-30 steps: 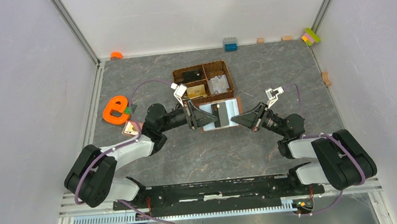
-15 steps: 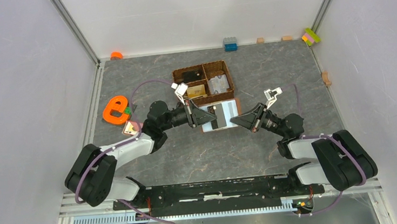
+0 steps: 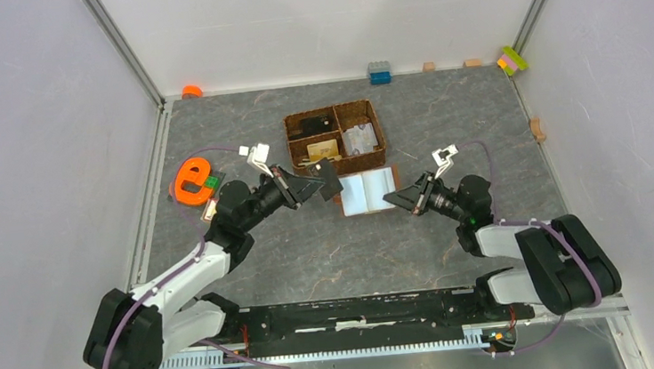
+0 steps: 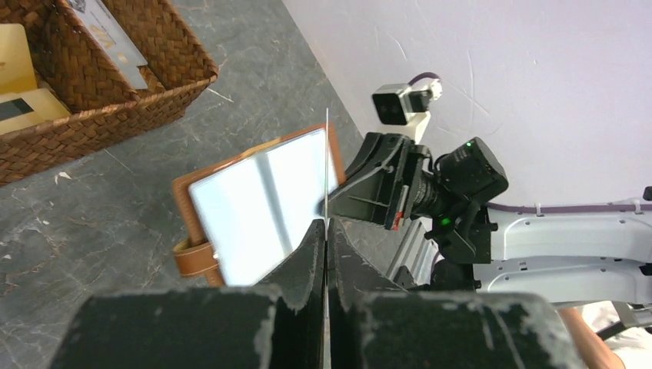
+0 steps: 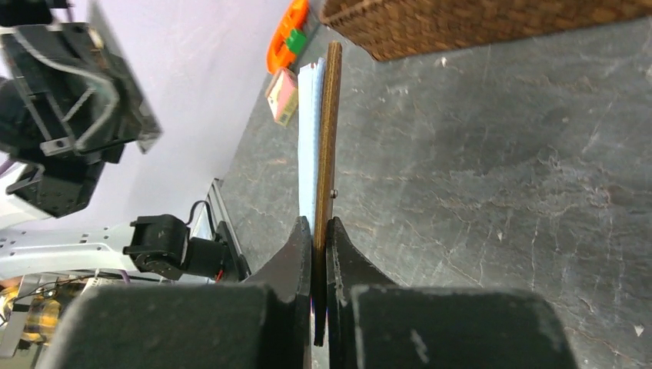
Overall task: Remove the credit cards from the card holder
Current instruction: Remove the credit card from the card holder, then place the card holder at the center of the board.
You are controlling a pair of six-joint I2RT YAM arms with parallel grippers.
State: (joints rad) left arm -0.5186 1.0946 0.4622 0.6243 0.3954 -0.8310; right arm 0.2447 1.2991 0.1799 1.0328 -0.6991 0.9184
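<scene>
The card (image 3: 332, 179) is sitting edge-on between the closed fingers of the left end effector (image 3: 319, 186), clear of the wallet (image 3: 367, 190) lying just beyond its fingertips. The right end effector (image 3: 393, 199) is clamping the wallet's edge. Pinched so narrowly, the card could be slipping or twisting free as it travels.

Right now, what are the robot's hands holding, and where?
The left gripper pinches a card by one edge; the right gripper pinches the card holder by its edge.
</scene>
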